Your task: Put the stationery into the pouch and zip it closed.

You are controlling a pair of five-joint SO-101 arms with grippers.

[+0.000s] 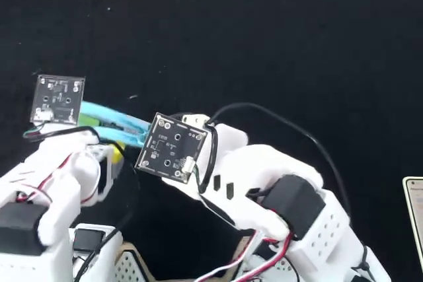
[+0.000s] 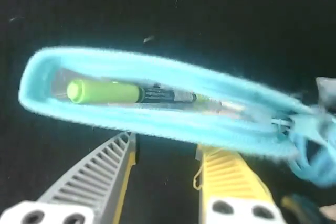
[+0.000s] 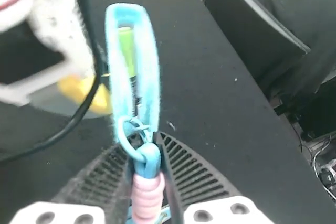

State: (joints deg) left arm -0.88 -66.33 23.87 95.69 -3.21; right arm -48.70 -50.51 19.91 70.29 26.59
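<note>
Pinching the zip pull (image 3: 147, 190), right gripper (image 3: 144, 148) holds the pouch (image 2: 131, 66) just beyond left gripper's (image 2: 165, 144) parted jaws.

The pouch (image 1: 112, 122) is held above the table (image 1: 297, 51) at the near left, between my two arms. A pen (image 2: 110, 92) lies inside it, cap toward the far-left end. My left gripper (image 2: 165, 148) sits just beside the pouch's near edge. My right gripper (image 3: 146, 148) is at its right end, with the zip pull (image 3: 148, 163) between the fingers. A phone (image 1: 414, 209) lies at the table's right edge, well apart.
</note>
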